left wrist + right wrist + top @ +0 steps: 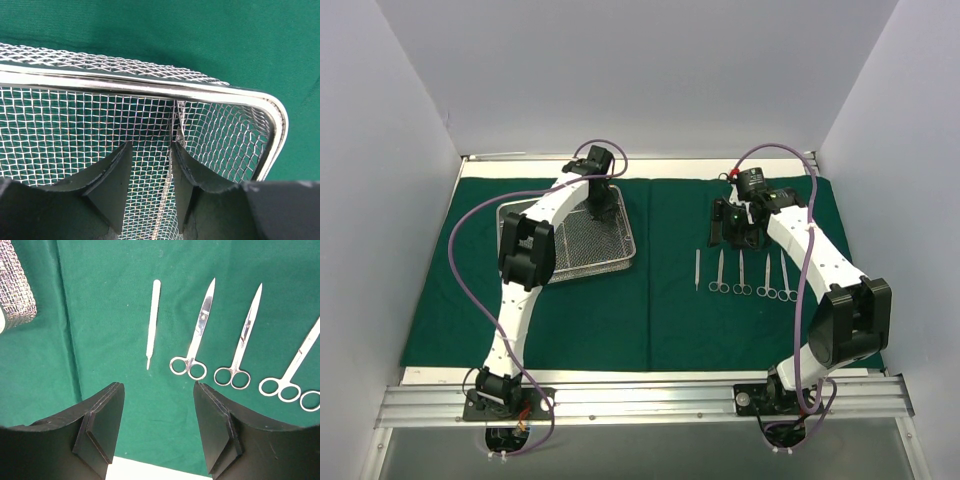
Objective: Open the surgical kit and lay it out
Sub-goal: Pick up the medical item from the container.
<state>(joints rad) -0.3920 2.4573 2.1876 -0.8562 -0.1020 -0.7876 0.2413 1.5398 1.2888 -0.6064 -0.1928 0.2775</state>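
Inside the wire-mesh tray (150, 89), on the green cloth (660, 320)'s left half, the left gripper (151, 150) sits parted, gripping nothing; the right gripper (159, 390) hovers spread above the instruments (192, 335) in their row. Lift straight, clearing that rim!

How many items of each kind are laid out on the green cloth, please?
Ring-handled instruments: 4
Straight handle: 1
Mesh tray: 1
Total: 6
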